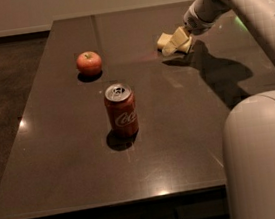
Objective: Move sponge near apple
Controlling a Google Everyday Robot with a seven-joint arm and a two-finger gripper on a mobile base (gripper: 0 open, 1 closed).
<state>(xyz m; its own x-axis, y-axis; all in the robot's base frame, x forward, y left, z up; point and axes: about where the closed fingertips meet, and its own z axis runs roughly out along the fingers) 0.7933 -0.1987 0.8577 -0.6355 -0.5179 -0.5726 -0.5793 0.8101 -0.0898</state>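
Note:
The pale yellow sponge lies on the dark table at the far right. My gripper hangs right at it, low over the table. Its pale fingers are spread and hold nothing, with the left one reaching across the front of the sponge. The red-orange apple sits on the table's far left part, well to the left of the sponge.
A red cola can stands upright in the middle of the table, nearer than the apple. My white arm reaches in from the right, and my white base fills the lower right corner. Dark carpet lies to the left of the table.

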